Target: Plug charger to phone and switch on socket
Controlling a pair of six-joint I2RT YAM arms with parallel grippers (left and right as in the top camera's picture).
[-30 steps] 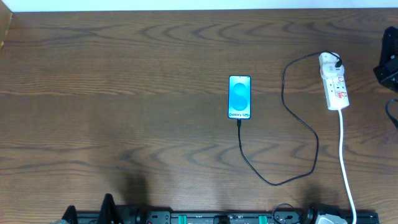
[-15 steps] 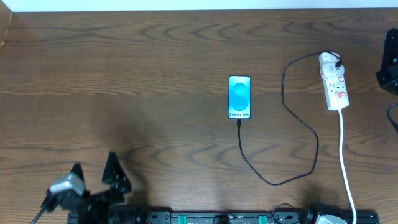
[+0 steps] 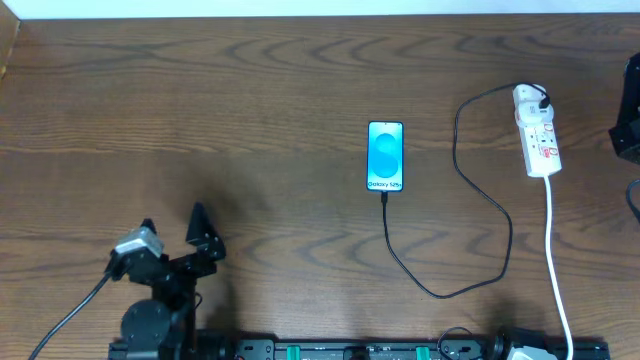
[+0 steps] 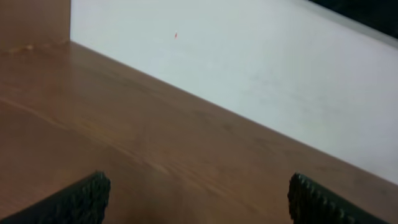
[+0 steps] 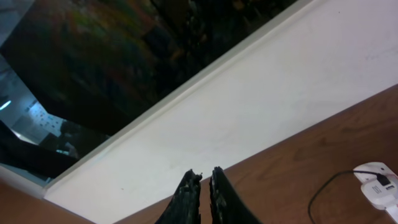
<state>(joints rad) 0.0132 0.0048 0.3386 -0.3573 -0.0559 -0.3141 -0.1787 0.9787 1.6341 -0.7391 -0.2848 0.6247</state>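
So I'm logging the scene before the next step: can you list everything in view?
phone: one, bright blue screen, table centre.
charger: one, thin black cable, looping from the phone's near edge to the socket's far end.
socket: one, white power strip with red marks, right side of table.
socket lead: one, white, running from the socket to the near edge.
table: one, brown wood.
left gripper: one, black, open, empty, near-left of table.
right gripper: one, black, shut, empty, at the right edge of view.
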